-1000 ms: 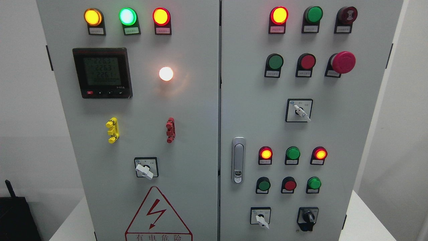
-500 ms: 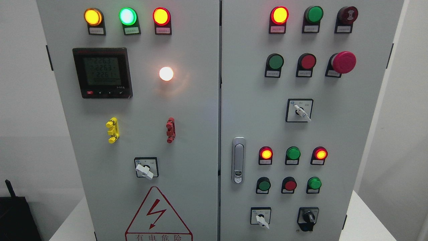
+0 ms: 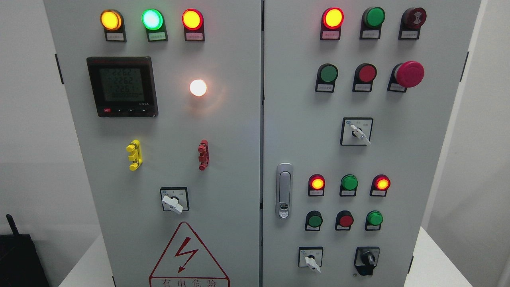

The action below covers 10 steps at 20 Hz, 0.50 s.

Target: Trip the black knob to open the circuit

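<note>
A grey electrical cabinet (image 3: pixel 239 131) with two doors fills the head view. The black knob (image 3: pixel 367 260) sits at the lower right of the right door, its pointer roughly upright. To its left is a white selector switch (image 3: pixel 310 260) turned down to the right. Neither of my hands or arms shows anywhere in the picture.
Lit red lamps (image 3: pixel 317 183) and green buttons (image 3: pixel 349 182) sit above the knob. A red mushroom stop button (image 3: pixel 408 73) juts out at the upper right. A silver door latch (image 3: pixel 284 190) stands near the seam. A black device (image 3: pixel 18 259) rests at the lower left.
The meter's digits have flickered slightly. Nothing else has moved.
</note>
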Tool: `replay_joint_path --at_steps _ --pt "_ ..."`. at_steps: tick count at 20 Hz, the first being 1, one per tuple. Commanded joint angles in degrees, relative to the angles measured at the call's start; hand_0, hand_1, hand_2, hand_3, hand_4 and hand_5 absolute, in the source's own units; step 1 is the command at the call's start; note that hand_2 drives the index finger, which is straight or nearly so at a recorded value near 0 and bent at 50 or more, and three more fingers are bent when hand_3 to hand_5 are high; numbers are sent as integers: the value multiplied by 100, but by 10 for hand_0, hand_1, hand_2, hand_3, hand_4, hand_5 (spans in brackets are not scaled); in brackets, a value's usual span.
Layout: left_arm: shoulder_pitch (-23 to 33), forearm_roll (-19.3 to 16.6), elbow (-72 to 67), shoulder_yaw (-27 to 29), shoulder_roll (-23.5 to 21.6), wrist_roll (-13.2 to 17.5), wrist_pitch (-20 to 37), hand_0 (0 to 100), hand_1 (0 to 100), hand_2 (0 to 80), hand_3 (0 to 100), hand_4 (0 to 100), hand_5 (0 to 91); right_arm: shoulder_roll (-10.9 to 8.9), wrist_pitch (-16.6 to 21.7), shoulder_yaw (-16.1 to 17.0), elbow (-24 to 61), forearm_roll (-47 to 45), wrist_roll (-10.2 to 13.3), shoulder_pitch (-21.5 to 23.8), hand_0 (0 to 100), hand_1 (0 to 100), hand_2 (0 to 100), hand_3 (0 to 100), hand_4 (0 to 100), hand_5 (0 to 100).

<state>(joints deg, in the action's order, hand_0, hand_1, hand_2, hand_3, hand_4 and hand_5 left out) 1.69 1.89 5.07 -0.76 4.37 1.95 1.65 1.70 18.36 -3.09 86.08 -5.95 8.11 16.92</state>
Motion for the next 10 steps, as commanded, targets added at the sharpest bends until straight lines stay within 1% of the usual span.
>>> replay_joint_path --at_steps 1,5,10 --pt "-3 14 -6 5 3 -2 -7 120 389 0 0 0 0 -3 -130 45 461 -20 33 -66 830 889 0 1000 972 877" --pt "-2 14 -6 5 3 -2 2 120 389 0 0 0 0 15 -298 36 980 -20 33 -74 840 908 0 1000 1000 895" --pt "-2 14 -6 5 3 -2 2 120 389 0 0 0 0 23 -640 45 1473 -20 24 -232 868 920 0 1000 1000 919"
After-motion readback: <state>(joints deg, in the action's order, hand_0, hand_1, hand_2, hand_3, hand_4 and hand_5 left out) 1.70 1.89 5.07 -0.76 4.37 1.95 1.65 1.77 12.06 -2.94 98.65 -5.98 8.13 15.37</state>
